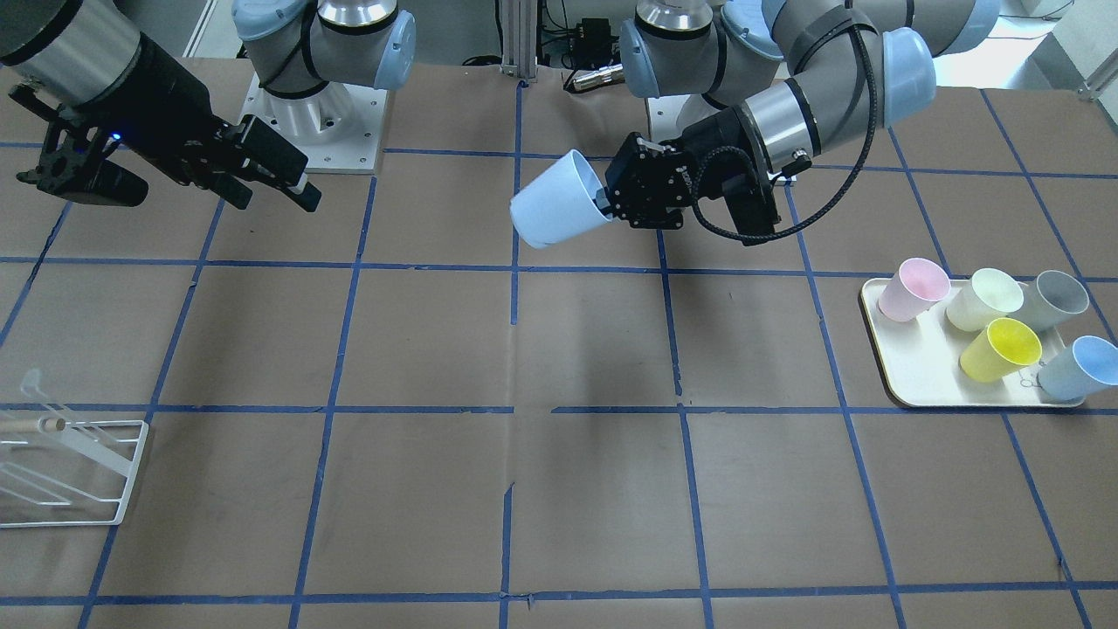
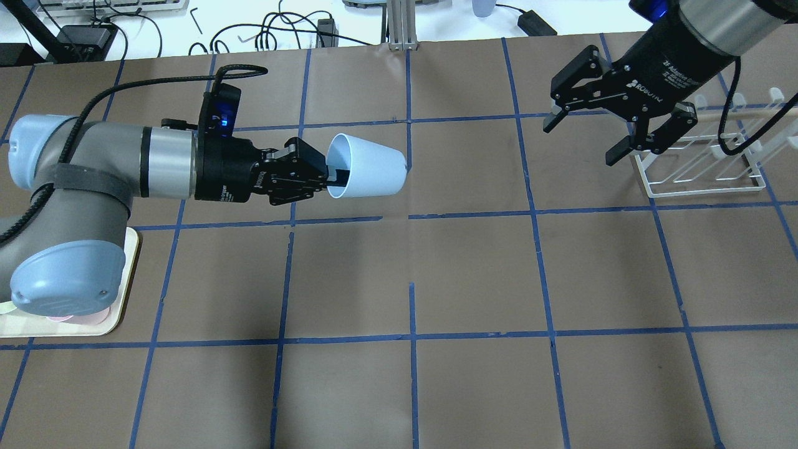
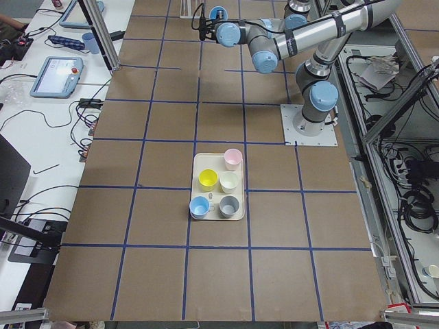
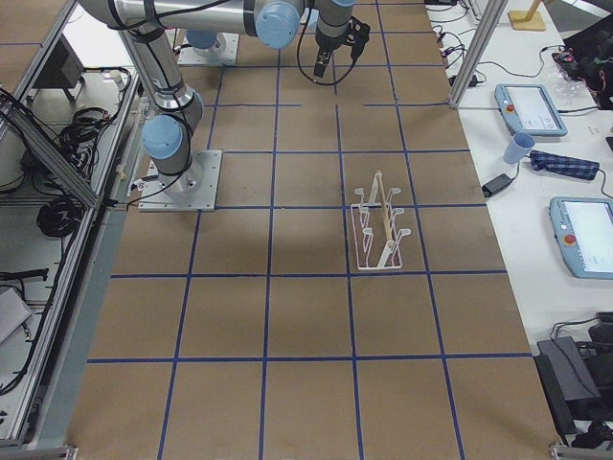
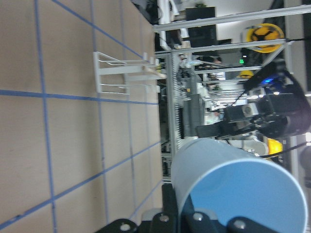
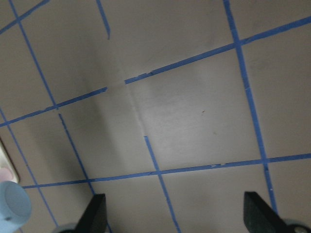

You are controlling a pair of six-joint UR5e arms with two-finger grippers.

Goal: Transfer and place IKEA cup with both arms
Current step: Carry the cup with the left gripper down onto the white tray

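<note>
The IKEA cup [image 2: 374,168] is held in the air on its side above the middle of the table [image 2: 474,280], about midway between the left and right ends, with its base pointed toward the right end. It is clamped at the rim by the left gripper [image 2: 330,176], one finger inside the mouth and the other on the outer wall. The right gripper [image 2: 581,143] is seen with its fingers spread apart and nothing between them, well apart from the cup and above the white wire rack [image 2: 704,181] near the right end. The hand-over is judged not yet made. A rim-only pinch leaves most of the cup hanging free, so it could be twisted or levered out if the tapered wall is met off-centre. The smooth taper could also be squeezed out of closing fingers. If the left hold is released before the right one is firm, the cup would probably be dropped onto the table.
</note>
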